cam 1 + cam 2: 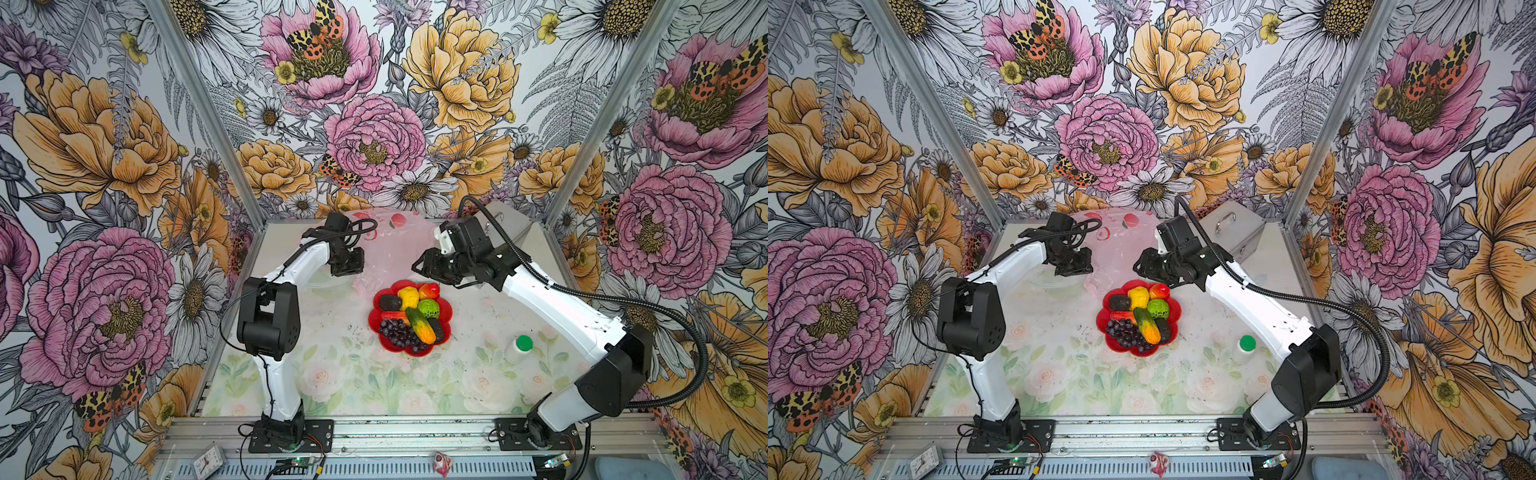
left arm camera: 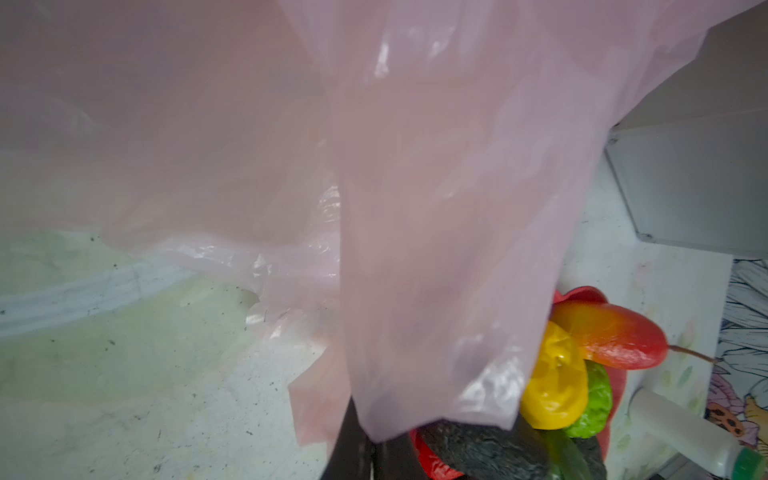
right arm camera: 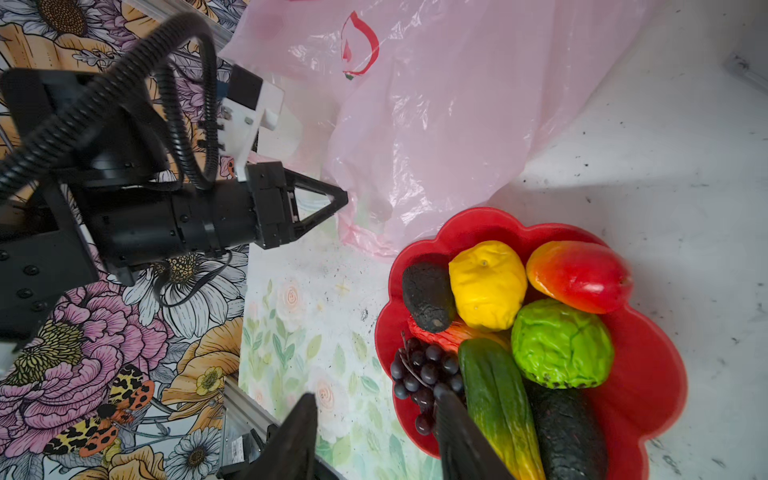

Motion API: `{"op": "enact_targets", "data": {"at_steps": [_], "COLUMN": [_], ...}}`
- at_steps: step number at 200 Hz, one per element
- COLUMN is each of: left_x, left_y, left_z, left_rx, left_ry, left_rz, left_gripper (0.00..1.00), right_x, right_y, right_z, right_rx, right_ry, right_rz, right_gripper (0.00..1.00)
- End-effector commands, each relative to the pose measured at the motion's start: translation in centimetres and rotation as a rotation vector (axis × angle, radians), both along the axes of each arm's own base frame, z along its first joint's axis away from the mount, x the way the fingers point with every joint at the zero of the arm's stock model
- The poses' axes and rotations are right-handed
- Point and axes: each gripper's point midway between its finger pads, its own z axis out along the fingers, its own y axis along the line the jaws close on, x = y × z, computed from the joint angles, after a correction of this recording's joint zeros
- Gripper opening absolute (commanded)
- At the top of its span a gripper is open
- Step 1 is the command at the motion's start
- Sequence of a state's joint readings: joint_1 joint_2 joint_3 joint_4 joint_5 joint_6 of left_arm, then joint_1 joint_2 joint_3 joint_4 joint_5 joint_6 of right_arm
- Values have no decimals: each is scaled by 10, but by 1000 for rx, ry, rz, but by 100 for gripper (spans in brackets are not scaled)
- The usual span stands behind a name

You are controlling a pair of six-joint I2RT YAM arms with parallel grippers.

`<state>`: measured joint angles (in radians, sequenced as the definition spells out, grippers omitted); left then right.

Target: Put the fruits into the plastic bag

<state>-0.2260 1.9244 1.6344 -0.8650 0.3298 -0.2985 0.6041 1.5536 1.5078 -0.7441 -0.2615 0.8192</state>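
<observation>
The fruits lie heaped on a red flower-shaped plate (image 1: 447, 308) (image 1: 1177, 309) (image 3: 656, 374): yellow fruit (image 3: 486, 282), red-orange fruit (image 3: 582, 276), green bumpy ball (image 3: 561, 343), avocados (image 3: 428, 297), mango (image 3: 498, 403) and grape bunch (image 3: 424, 370). The pale pink plastic bag (image 1: 390, 245) (image 1: 1121, 245) (image 2: 415, 208) (image 3: 436, 124) lies crumpled just behind the plate. My left gripper (image 1: 355, 271) (image 1: 1079, 271) (image 2: 368, 453) (image 3: 343, 199) is shut on the bag's near edge, film draping over its camera. My right gripper (image 1: 419, 264) (image 1: 1139, 264) (image 3: 374, 419) hovers open and empty above the plate's back right.
A silver metal case (image 1: 513, 226) (image 1: 1233, 226) (image 2: 685, 187) stands at the back right behind the right arm. A white bottle with a green cap (image 1: 519, 348) (image 1: 1246, 348) stands right of the plate. A clear round dish (image 1: 326, 280) lies under the left wrist.
</observation>
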Motion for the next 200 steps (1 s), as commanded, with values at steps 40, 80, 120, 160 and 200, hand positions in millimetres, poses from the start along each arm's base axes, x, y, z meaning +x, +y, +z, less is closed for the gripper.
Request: {"op": "enact_targets", "data": {"at_steps": [40, 80, 120, 160, 200], "left_x": [13, 15, 16, 14, 9], "left_y": [-41, -101, -153, -173, -179], "left_z": [103, 103, 124, 139, 147], "left_rx": [-291, -363, -415, -492, -546], "left_ry": [-78, -18, -40, 2, 56], "left_rz": [135, 141, 112, 118, 141], "left_gripper": [0, 0, 0, 0, 0], "right_x": [9, 14, 20, 30, 37], "right_y": [11, 22, 20, 0, -20], "right_z": [31, 31, 16, 11, 8], "right_rx": [-11, -48, -174, -314, -408], "right_ry": [-141, -204, -286, -367, -433], "right_rz": [82, 170, 236, 179, 95], "right_gripper": [55, 64, 66, 74, 74]}}
